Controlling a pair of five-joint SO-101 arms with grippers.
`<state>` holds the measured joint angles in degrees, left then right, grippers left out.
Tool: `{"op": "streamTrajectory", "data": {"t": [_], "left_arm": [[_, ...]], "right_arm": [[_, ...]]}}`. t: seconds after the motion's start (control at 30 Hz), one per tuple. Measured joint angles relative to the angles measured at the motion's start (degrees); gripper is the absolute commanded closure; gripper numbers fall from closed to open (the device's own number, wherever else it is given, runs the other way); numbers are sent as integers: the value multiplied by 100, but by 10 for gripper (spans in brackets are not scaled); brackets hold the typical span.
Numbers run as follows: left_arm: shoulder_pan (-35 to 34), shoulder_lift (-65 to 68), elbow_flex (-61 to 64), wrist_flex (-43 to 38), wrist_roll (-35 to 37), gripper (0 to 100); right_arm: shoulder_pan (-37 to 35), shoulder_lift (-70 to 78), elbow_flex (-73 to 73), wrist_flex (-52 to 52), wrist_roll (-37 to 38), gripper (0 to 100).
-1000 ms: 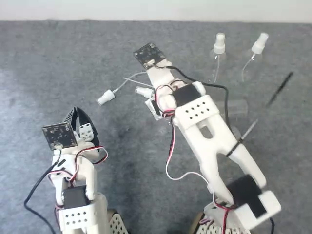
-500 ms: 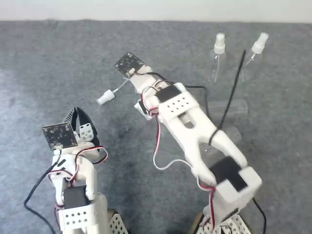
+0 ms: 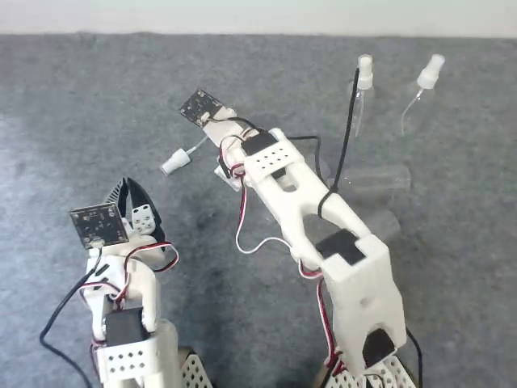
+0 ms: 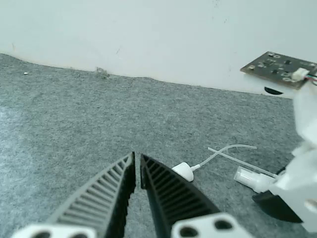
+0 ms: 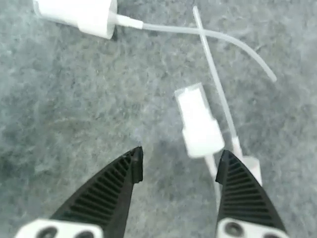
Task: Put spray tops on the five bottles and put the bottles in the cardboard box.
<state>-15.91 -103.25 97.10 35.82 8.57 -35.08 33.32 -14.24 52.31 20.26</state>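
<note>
Inspection of my own structure: the left arm (image 3: 145, 291) and right arm (image 3: 307, 206) had white printed shells with black servo blocks (image 3: 125, 327). Red, white and black wires (image 3: 240, 234) ran along the joints. Each wrist carried a dark circuit board (image 3: 98, 225). The left gripper (image 4: 137, 163) and right gripper (image 5: 182, 158) had black ribbed fingers (image 5: 116, 183).

The grey table cover (image 3: 73, 97) is rough, matt felt (fuzzy fibres up close). The white spray tops (image 5: 198, 124) are smooth plastic, the clear bottles (image 3: 386, 178) glossy plastic, the ribbed black fingers (image 4: 168, 191) matt plastic.
</note>
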Motion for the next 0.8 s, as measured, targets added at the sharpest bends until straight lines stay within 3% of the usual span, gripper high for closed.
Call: {"op": "streamTrajectory", "data": {"t": [0.63, 0.8], "left_arm": [[0, 0, 0, 0, 0, 988], [0, 0, 0, 0, 0, 988]], "right_arm": [[9, 677, -563, 273, 79, 929], [9, 677, -941, 782, -510, 929]]}}
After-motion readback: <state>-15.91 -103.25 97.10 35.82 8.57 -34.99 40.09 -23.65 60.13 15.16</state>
